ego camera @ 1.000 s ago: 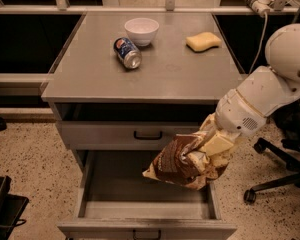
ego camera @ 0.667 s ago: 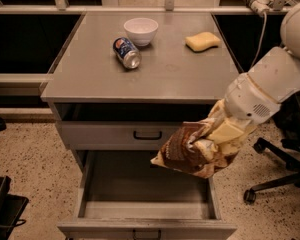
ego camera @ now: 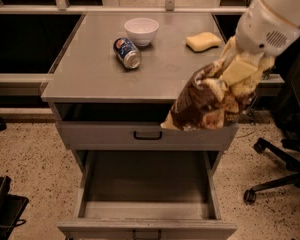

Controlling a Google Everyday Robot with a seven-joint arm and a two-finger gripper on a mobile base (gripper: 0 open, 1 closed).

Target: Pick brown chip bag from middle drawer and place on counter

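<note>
The brown chip bag [ego camera: 205, 101], dark brown and cream-yellow crinkly foil, hangs in the air at the counter's front right corner, about level with its edge. My gripper [ego camera: 238, 74] is shut on the bag's upper right part, under the white arm that comes in from the top right. The middle drawer [ego camera: 145, 181] is pulled wide open below, and its grey floor shows nothing in it. The counter [ego camera: 90, 74] is the flat grey top of the cabinet.
On the counter stand a white bowl [ego camera: 141, 30], a soda can [ego camera: 127, 53] on its side and a yellow sponge [ego camera: 203, 41]. A shallower drawer front [ego camera: 147, 134] with a black handle sits above the open drawer. An office chair base [ego camera: 275, 169] is at the right.
The gripper has lifted the chip bag up and to the right, from just above the open drawer to the level of the counter's front edge.
</note>
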